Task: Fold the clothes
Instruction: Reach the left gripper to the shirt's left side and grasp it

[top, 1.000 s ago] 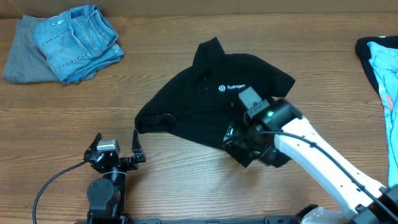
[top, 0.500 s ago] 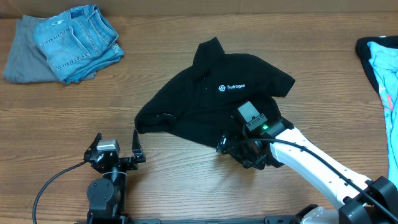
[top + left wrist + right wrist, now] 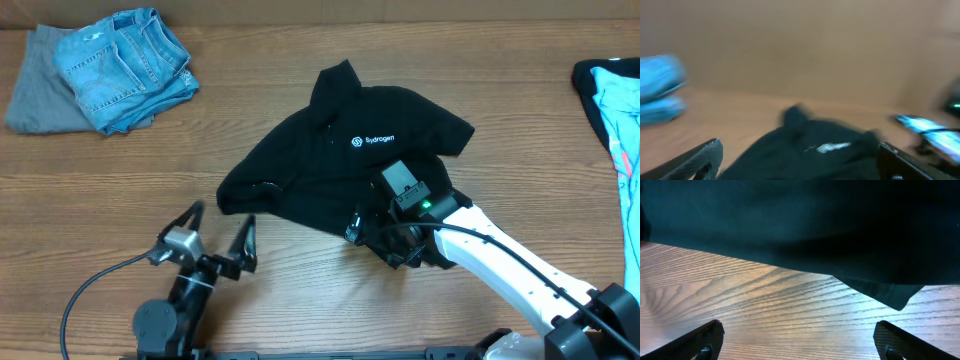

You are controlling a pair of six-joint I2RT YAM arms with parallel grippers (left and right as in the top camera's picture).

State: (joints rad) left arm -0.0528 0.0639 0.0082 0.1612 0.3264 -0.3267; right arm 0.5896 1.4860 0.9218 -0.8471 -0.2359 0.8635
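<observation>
A black polo shirt (image 3: 330, 160) with a white chest logo lies crumpled in the middle of the wooden table. My right gripper (image 3: 385, 245) is open and empty, low over the table at the shirt's near hem; the right wrist view shows the hem (image 3: 805, 235) just ahead of the open fingers (image 3: 800, 345) over bare wood. My left gripper (image 3: 220, 232) is open and empty, near the shirt's left sleeve. The blurred left wrist view shows the shirt (image 3: 810, 150) ahead between the fingers (image 3: 800, 167).
Folded blue jeans on a grey garment (image 3: 100, 65) lie at the back left. A pile of clothes, light blue and black (image 3: 612, 100), sits at the right edge. The left arm's cable (image 3: 95, 285) runs along the table front.
My left gripper has swung forward and right toward the shirt, its view blurring. My right gripper dropped from above the shirt's hem to low over the table a second ago and has held since.
</observation>
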